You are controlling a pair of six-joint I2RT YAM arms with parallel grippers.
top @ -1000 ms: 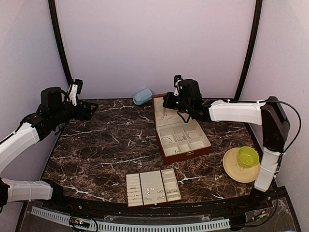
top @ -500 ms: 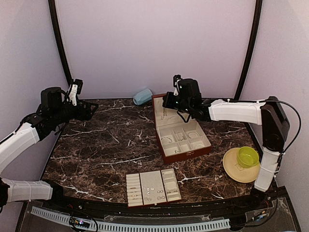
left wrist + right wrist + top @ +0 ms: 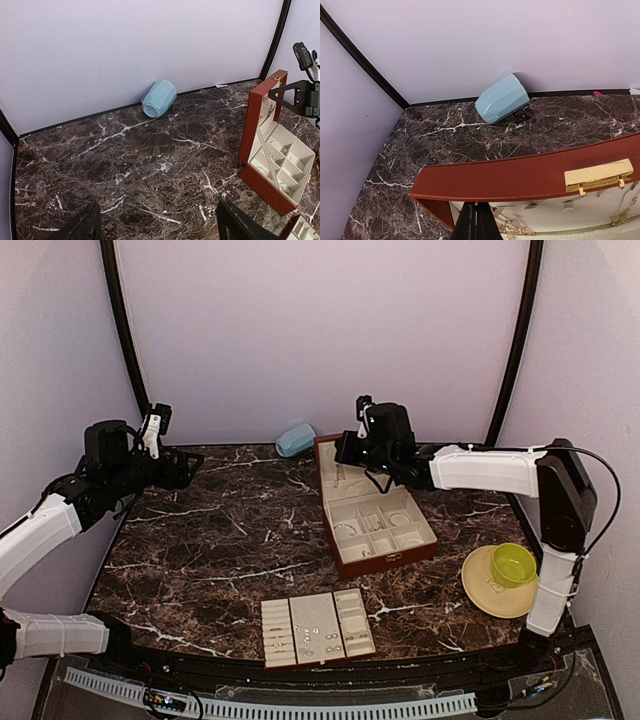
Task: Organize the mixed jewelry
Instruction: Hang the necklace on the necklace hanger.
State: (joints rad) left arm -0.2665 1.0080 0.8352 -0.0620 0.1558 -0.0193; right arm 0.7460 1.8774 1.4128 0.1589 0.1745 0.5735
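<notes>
Top external: red-brown hinged jewellery box [image 3: 372, 512] stands lid-up on dark marble counter [image 3: 220, 550]; tiny silvery mixed jewelry [image 3: 318, 638] sits in cream-lined flat tray [image 3: 316, 628] at the near edge. Left end effector [image 3: 190, 462] spread, idle, well away.

Left wrist: adds pale-blue faceted cup [image 3: 159, 98] lying toppled (fingers empty).

Right wrist: right end effector [image 3: 476, 222] pressed together beneath the lid's rim, likely holding the lid up; gold clasp [image 3: 598, 175] shows only here.

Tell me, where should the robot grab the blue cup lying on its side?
Probably across the cup by its faceted sides, coming from above. It lies tipped over against the back wall with its mouth facing the front-left, so the flat facets give the fingers a steady hold. The rim would be harder to pinch there.
</notes>
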